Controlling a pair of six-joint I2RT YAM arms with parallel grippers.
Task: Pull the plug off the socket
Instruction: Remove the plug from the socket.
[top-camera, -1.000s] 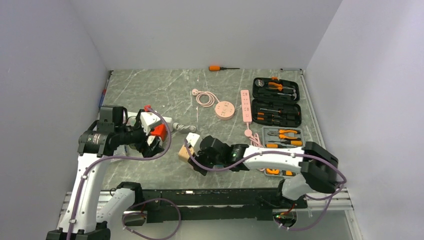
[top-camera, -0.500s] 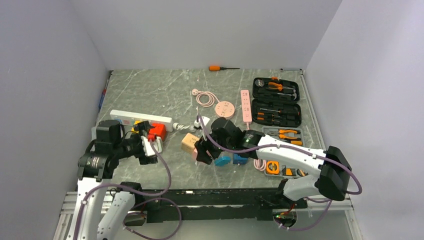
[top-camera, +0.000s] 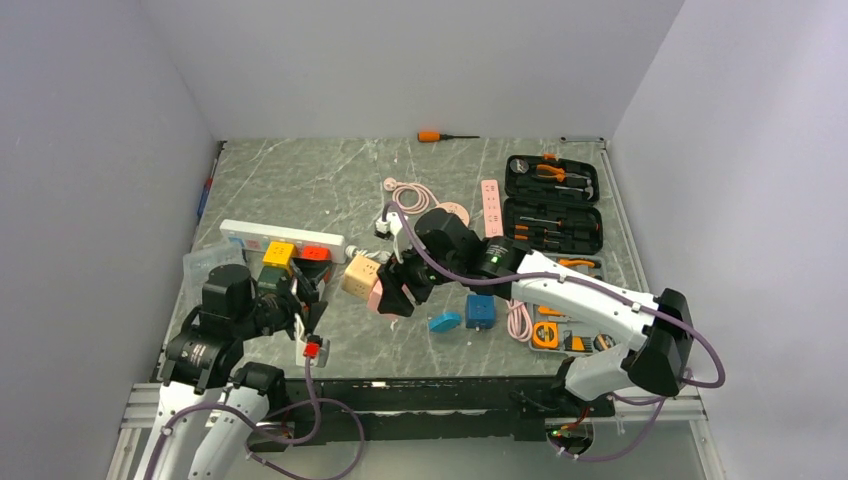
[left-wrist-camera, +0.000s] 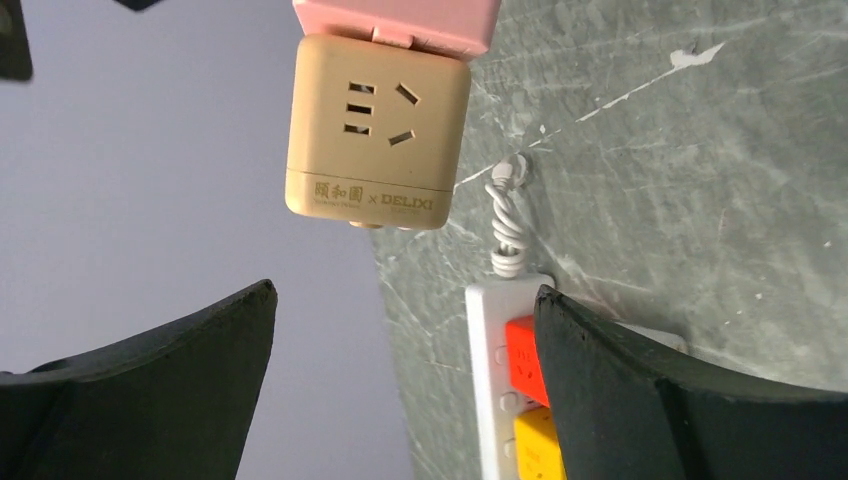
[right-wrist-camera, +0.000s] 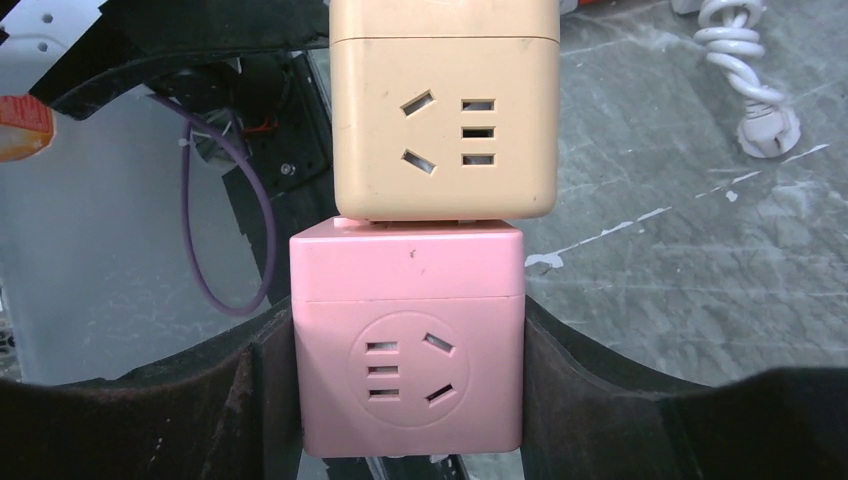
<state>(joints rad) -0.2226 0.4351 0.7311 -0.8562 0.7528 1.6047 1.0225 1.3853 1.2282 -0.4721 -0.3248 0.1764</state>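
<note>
Separation has not happened yet. The tan cube sits plugged end to end into the pink cube, and I see no gap between them in either wrist view. My right gripper pinches the pink cube by two opposite sides, one finger on each, and holds the joined pair off the worktop, over its middle and a little toward the left edge. My left gripper is spread as wide as it goes. It points at the tan cube but does not touch it, because the cube lies beyond my fingertips rather than between them. By my judgement, what is left is to bring the left jaws around the tan cube, close on it, and pull the two apart.

Counted:
- two joined cubes
- one white power strip near the left edge, carrying one yellow block and one red block
- two blue pieces lying near the middle
- one pink strip
- one open tool case toward the far right corner
- one orange-handled screwdriver at the far edge
</note>
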